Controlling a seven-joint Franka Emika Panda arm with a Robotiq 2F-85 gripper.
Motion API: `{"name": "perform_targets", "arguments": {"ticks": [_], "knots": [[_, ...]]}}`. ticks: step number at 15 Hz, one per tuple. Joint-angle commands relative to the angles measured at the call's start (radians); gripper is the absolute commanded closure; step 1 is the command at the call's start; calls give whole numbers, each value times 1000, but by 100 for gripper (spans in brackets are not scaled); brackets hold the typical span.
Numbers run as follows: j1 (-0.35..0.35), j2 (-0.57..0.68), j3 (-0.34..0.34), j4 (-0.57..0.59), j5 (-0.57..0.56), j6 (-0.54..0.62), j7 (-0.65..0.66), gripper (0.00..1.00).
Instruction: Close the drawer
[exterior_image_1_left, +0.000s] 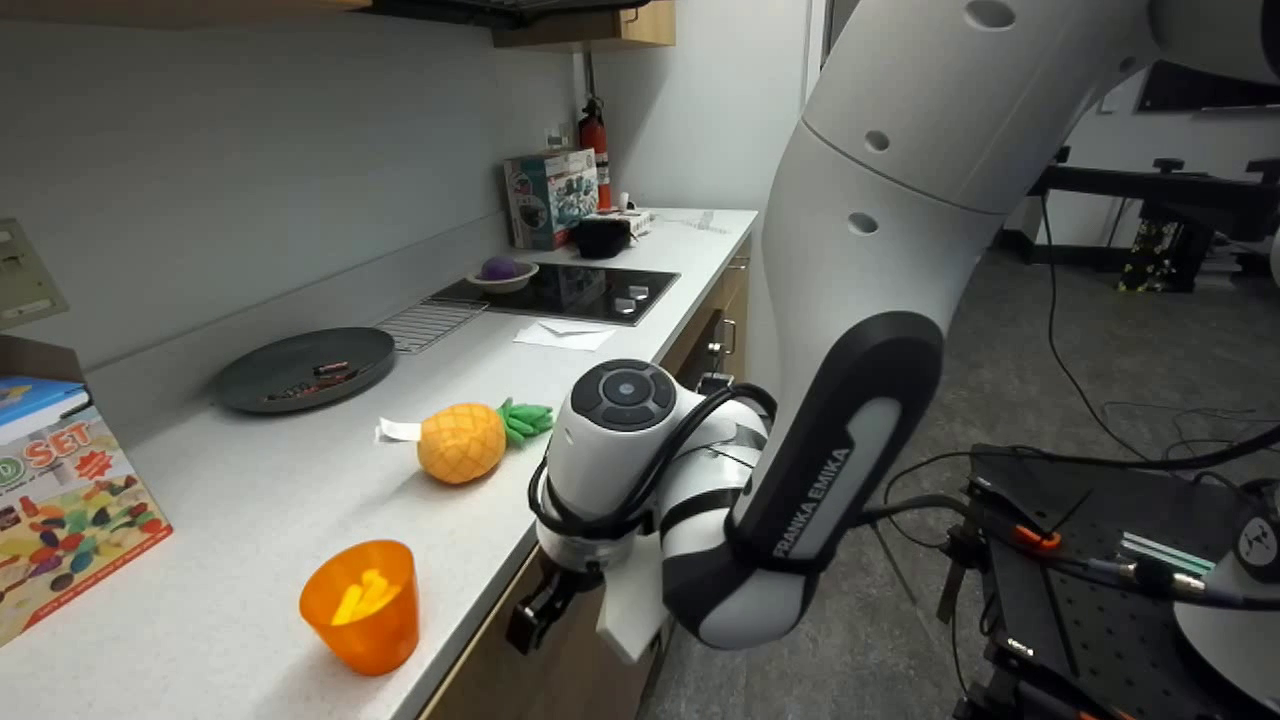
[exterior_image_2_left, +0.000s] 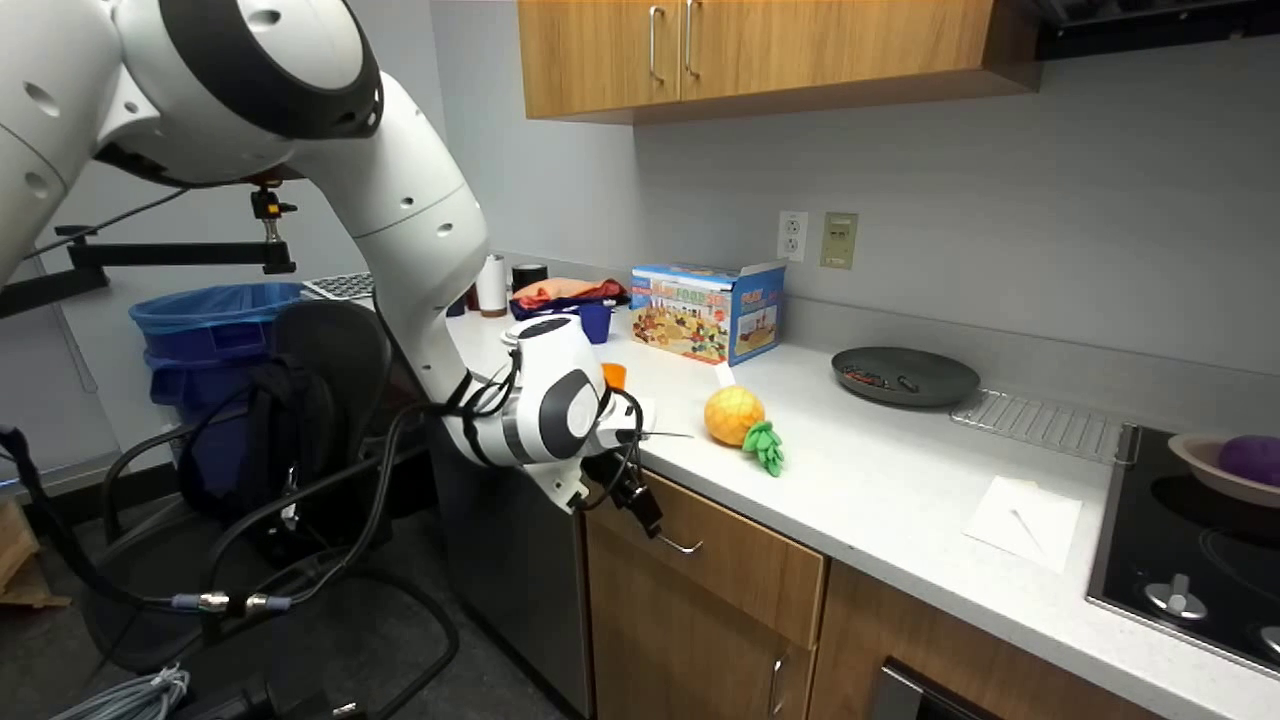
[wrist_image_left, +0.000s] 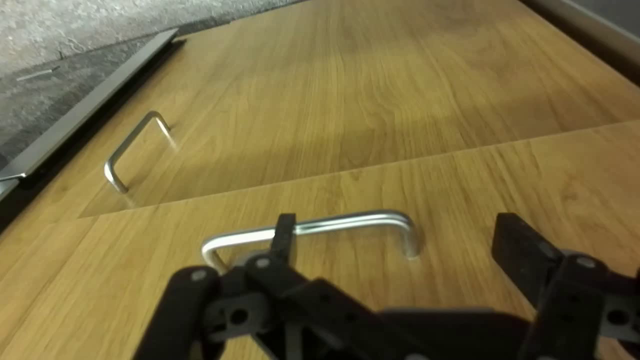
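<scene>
The wooden drawer front (exterior_image_2_left: 740, 560) is under the counter edge. It looks flush or nearly flush with the door panel below. Its silver bar handle (exterior_image_2_left: 684, 547) also shows in the wrist view (wrist_image_left: 350, 221). My gripper (wrist_image_left: 397, 227) is open and empty, facing the drawer front. In the wrist view, one finger overlaps the handle bar; the other is past the handle's end, over bare wood. Whether a finger touches the handle or wood I cannot tell. The gripper also shows in both exterior views (exterior_image_1_left: 540, 610) (exterior_image_2_left: 640, 505), just below the counter edge.
The counter (exterior_image_2_left: 860, 480) overhangs the drawer. On it are an orange cup (exterior_image_1_left: 365, 610), a pineapple toy (exterior_image_1_left: 462, 443), a food set box (exterior_image_2_left: 690, 310) and a dark pan (exterior_image_2_left: 925, 378). A cabinet door (wrist_image_left: 375, 90) with its own handle (wrist_image_left: 127, 145) is below the drawer.
</scene>
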Motion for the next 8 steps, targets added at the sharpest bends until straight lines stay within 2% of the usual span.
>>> {"name": "perform_targets", "arguments": {"ticks": [1,4,8], "knots": [[86,86,-89,33,115,146,-8,0],[142,142,-123,44,248,228,-42,0],[181,179,-125,42,406,292,-123,0]]}}
